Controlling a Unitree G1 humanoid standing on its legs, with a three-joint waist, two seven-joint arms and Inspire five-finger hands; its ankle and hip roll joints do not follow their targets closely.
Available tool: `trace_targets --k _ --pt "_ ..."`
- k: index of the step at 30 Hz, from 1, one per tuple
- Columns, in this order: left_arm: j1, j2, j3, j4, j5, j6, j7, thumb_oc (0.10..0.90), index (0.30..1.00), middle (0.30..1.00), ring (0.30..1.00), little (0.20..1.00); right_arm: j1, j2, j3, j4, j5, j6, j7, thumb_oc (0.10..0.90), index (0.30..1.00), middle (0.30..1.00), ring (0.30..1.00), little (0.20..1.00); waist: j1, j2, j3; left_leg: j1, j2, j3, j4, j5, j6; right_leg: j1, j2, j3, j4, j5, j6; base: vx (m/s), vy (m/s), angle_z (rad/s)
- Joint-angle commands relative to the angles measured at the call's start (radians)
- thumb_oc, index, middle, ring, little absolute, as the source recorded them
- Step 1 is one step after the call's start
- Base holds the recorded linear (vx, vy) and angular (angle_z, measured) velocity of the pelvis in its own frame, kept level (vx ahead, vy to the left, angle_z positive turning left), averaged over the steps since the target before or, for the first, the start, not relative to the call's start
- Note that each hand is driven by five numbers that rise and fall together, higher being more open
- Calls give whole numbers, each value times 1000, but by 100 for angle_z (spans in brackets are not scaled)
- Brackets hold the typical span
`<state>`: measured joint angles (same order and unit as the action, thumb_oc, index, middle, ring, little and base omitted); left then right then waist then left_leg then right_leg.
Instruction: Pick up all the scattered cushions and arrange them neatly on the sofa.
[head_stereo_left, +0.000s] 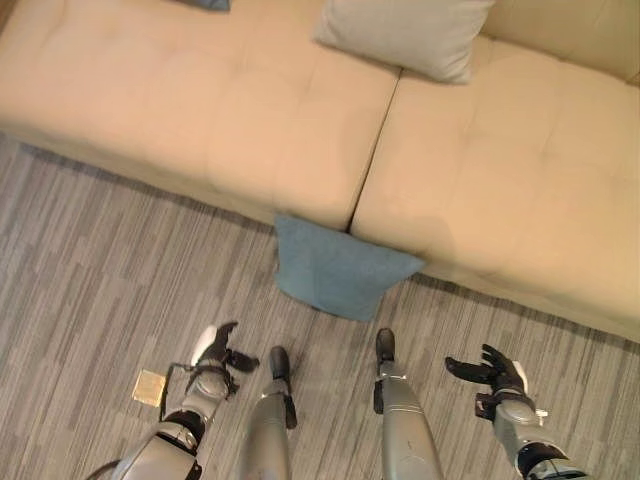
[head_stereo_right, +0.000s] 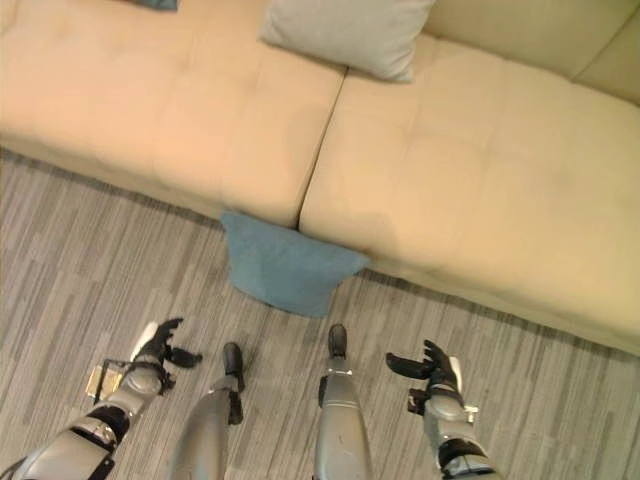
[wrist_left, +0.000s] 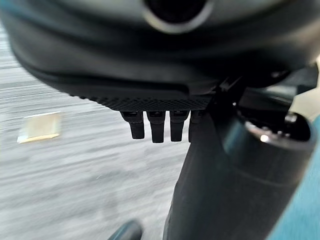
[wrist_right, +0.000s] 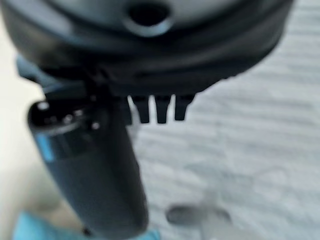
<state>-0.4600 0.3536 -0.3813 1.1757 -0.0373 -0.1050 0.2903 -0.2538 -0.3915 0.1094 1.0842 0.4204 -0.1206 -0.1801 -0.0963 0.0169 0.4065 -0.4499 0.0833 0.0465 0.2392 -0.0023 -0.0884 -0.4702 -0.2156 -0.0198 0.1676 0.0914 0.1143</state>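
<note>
A blue cushion (head_stereo_left: 340, 270) lies on the floor, leaning against the front of the beige sofa (head_stereo_left: 200, 110) at the seam between its two seats. A grey cushion (head_stereo_left: 405, 35) rests on the sofa seat at the back. The corner of another blue cushion (head_stereo_left: 205, 4) shows at the sofa's far edge. My left hand (head_stereo_left: 215, 355) hangs low over the floor, left of the blue cushion, fingers relaxed and holding nothing. My right hand (head_stereo_left: 490, 372) hovers to the cushion's right, fingers spread and holding nothing. Straight fingers (wrist_left: 152, 127) show in the left wrist view and fingers (wrist_right: 160, 110) in the right wrist view.
Grey striped carpet (head_stereo_left: 90, 290) covers the floor in front of the sofa. A small tan square tile (head_stereo_left: 149, 387) lies on the carpet beside my left hand; the same tan square tile (wrist_left: 39, 126) shows in the left wrist view.
</note>
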Motion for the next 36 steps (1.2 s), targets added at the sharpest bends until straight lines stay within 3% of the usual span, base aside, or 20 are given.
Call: trace_targets --k 1,2,5,7,11,12,13,16,17,22,24,26,30,31,33,34,35,36 --pt "-172 110 -41 -83 -78 -63 38 800 900 900 900 900 -104 -26 -6 -69 155 -93 -51 800 900 900 900 900 -6 -11 6 -101 21 -36 28 -58 -41 -68 -32 52 13 -33 52 -238 131 11" --pt "-308 144 -73 -109 -113 -84 65 800 900 900 900 900 -204 -34 4 -55 216 -121 -78 800 900 900 900 900 -8 -7 28 -184 21 -45 35 -43 -47 -138 -39 46 12 -22 57 -272 133 10" --pt "-481 170 -96 -151 -219 -136 95 800 900 900 900 900 -355 -45 33 -45 272 -168 -126 800 900 900 900 900 -10 8 58 -289 27 -62 27 -15 -59 -247 -41 42 19 -9 65 -131 15 17" --pt "-570 173 -102 -160 -278 -171 115 800 900 900 900 900 -445 -28 6 -71 448 -237 -119 800 900 900 900 900 -12 17 71 -354 33 -75 23 -2 -64 -319 -38 42 27 -5 72 -66 8 16" --pt "-605 174 -111 -164 -274 -174 127 800 900 900 900 900 -478 -23 2 -80 484 -263 -115 800 900 900 900 900 -10 19 73 -391 36 -80 26 1 -64 -362 -37 46 35 -3 73 -1 -5 -12" --pt "-709 197 -140 -199 -306 -200 129 800 900 900 900 900 -551 -16 41 -157 491 -327 -140 800 900 900 900 900 -18 35 94 -483 43 -92 25 17 -65 -476 -36 61 60 3 81 16 -10 -14" --pt "-794 211 -170 -185 -309 -203 124 800 900 900 900 900 -601 -9 62 -170 507 -338 -134 800 900 900 900 900 -21 44 75 -565 43 -97 41 17 -65 -569 -37 74 89 1 84 16 -10 -10" --pt "-852 216 -197 -169 -310 -200 117 800 900 900 900 900 -636 5 96 -189 520 -339 -119 800 900 900 900 900 -22 50 70 -605 42 -95 40 20 -64 -619 -36 82 93 6 87 41 7 -12" --pt "-870 215 -199 -151 -332 -198 103 800 900 900 900 900 -652 10 117 -192 505 -332 -120 800 900 900 900 900 -18 53 62 -612 44 -94 43 -7 -65 -636 -30 88 103 -20 94 119 -20 -5" --pt "-998 143 -228 -102 -489 -187 24 800 900 900 900 900 -754 24 278 -185 429 -258 -104 800 900 900 900 900 -21 66 59 -690 36 -96 58 -8 -53 -722 -20 105 118 -19 91 58 -21 -7" --pt "-1002 144 -228 -99 -491 -187 22 800 900 900 900 900 -758 23 278 -182 430 -258 -103 800 900 900 900 900 -21 66 59 -692 36 -95 58 -8 -53 -725 -20 105 118 -19 91 32 -22 -3" --pt "-1076 119 -282 -51 -462 -155 -8 800 900 900 900 900 -848 8 379 -136 380 -192 -89 800 900 900 900 900 -28 70 64 -714 31 -96 50 3 -52 -745 -15 107 107 -12 90 43 -30 -5" --pt "-1077 119 -282 -51 -462 -155 -8 800 900 900 900 900 -849 8 379 -135 380 -192 -89 800 900 900 900 900 -28 70 64 -714 31 -96 49 3 -52 -745 -15 107 107 -12 90 24 -7 -1" --pt "-1116 72 -293 -9 -481 -127 -37 800 900 900 900 900 -961 21 483 -96 349 -143 -58 800 900 900 900 900 -28 66 69 -717 23 -90 15 20 -48 -754 -1 112 67 4 88 91 -50 2" --pt "-1115 54 -283 -45 -534 -146 -43 800 900 900 900 900 -1009 31 557 -95 311 -128 -47 800 900 900 900 900 -32 60 71 -715 22 -86 -4 34 -49 -757 10 115 58 9 83 73 -62 -2" --pt "-1111 37 -284 -57 -555 -147 -53 543 514 514 514 514 -1025 35 580 -103 298 -124 -36 599 599 599 599 599 -32 58 68 -712 22 -85 -11 38 -50 -757 13 114 54 9 80 30 -26 -10" --pt "-1111 37 -284 -57 -555 -147 -53 413 319 319 319 319 -1025 35 580 -103 298 -124 -36 569 554 554 554 554 -32 58 68 -712 22 -85 -12 39 -50 -757 13 114 54 10 80 12 -1 -11" --pt "-1111 37 -284 -57 -555 -147 -53 413 319 319 319 319 -1025 35 580 -103 298 -124 -36 569 554 554 554 554 -32 58 68 -712 22 -85 -12 39 -50 -757 13 114 54 10 80 34 22 -9"
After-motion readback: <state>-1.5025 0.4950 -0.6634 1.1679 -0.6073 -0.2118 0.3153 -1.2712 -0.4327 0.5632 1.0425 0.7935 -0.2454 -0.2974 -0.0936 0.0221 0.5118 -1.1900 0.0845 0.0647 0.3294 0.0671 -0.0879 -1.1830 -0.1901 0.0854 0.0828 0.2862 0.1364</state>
